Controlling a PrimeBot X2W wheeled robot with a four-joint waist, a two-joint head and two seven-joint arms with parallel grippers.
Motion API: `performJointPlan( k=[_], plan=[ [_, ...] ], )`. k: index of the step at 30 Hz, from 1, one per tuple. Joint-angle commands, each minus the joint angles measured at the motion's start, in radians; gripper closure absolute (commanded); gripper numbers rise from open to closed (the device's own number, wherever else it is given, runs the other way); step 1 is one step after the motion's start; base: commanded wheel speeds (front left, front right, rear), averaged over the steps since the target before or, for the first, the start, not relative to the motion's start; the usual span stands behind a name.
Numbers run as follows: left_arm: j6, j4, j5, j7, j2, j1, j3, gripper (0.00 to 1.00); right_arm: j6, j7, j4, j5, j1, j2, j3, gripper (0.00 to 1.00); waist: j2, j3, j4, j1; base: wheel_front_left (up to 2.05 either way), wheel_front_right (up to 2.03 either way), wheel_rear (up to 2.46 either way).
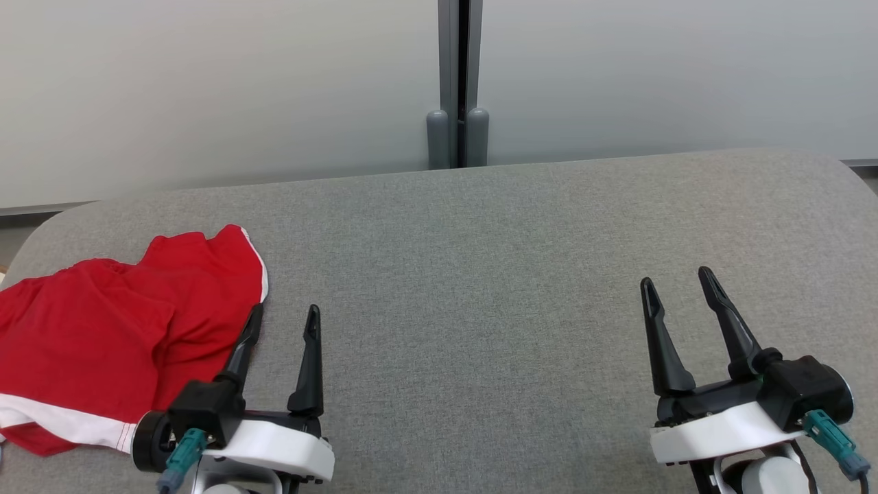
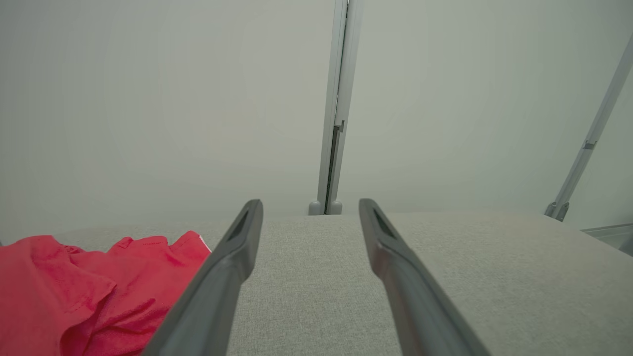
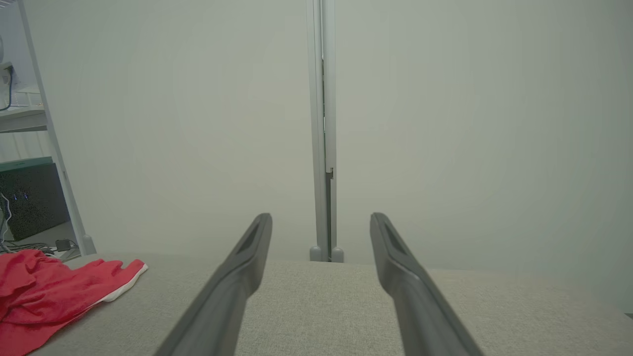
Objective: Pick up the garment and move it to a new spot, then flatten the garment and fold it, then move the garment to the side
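Well, the grey table (image 1: 480, 274) takes up most of the space in front of the robot. Its far edge runs straight along the wall, and both far corners curve round. Most of the top lies open, from the middle across to the right side, so there is wide room between the two grippers and beyond them.

The garment (image 1: 103, 329), red with a white trim (image 1: 68, 422), lies crumpled at the near left of the table. It reaches the left side of the top, and I cannot tell whether it hangs over. The left gripper (image 1: 285, 310) hovers just to its right, fingers apart and pointing toward the far edge. Its left finger (image 1: 243, 346) crosses the cloth's right border, but I cannot tell if it touches. The other finger stands over open table. The right gripper (image 1: 676, 277) sits well apart at the near right, fingers spread too.

The top is a woven grey fabric, flat and smooth. Behind it, pale wall panels (image 1: 206, 89) meet at a grey post (image 1: 458, 82) with two rounded feet (image 1: 457, 140) just past the far edge. Off to the far left, a shelf rack (image 3: 29, 118) holds a dark box (image 3: 29, 198).
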Motion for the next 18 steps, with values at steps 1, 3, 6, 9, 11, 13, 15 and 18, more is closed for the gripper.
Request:
performJointPlan(
  k=[1, 3, 6, 9, 11, 13, 15, 18],
  plan=[
    [-0.002, -0.001, 0.002, -0.008, 0.005, 0.000, 0.006, 0.00, 0.000, -0.010, -0.002, -0.005, 0.005, -0.003, -0.002, 0.00, 0.0000, 0.000, 0.000, 0.0000, 0.00, 0.00, 0.00],
    [-0.008, 0.004, -0.013, -0.012, 0.001, 0.008, 0.018, 0.00, 0.000, -0.014, 0.009, 0.016, 0.009, 0.000, -0.004, 0.00, 0.0000, -0.001, -0.001, 0.0000, 0.00, 0.00, 0.00],
    [-0.019, 0.015, -0.024, -0.017, -0.004, 0.017, 0.038, 0.00, 0.000, -0.020, 0.035, 0.063, 0.017, 0.004, -0.012, 0.00, 0.0000, -0.003, -0.002, 0.0000, 0.00, 0.00, 0.00],
    [-0.029, 0.034, -0.028, -0.023, -0.006, 0.021, 0.051, 0.00, 0.000, -0.025, 0.062, 0.090, 0.014, 0.006, -0.009, 0.00, 0.0000, -0.004, -0.003, 0.0000, 0.00, 0.00, 0.00],
    [-0.028, 0.049, -0.034, -0.027, -0.006, 0.026, 0.050, 0.00, 0.000, -0.031, 0.080, 0.100, 0.013, 0.006, -0.006, 0.00, 0.0000, -0.005, -0.003, 0.0000, 0.00, 0.00, 0.00],
    [-0.021, 0.060, -0.042, -0.030, -0.006, 0.026, 0.045, 0.00, 0.000, -0.032, 0.096, 0.105, 0.011, 0.006, -0.002, 0.00, 0.0000, -0.006, -0.004, 0.0000, 0.00, 0.00, 0.00],
    [-0.019, 0.074, -0.040, -0.034, -0.006, 0.024, 0.036, 0.00, 0.000, -0.037, 0.112, 0.109, 0.008, 0.006, 0.002, 0.00, 0.0000, -0.006, -0.004, -0.0001, 0.00, 0.00, 0.00],
    [-0.015, 0.089, -0.031, -0.040, -0.006, 0.019, 0.025, 0.00, 0.000, -0.042, 0.130, 0.094, 0.002, 0.006, 0.011, 0.00, 0.0000, -0.006, -0.004, -0.0001, 0.00, 0.00, 0.00]
  ],
)
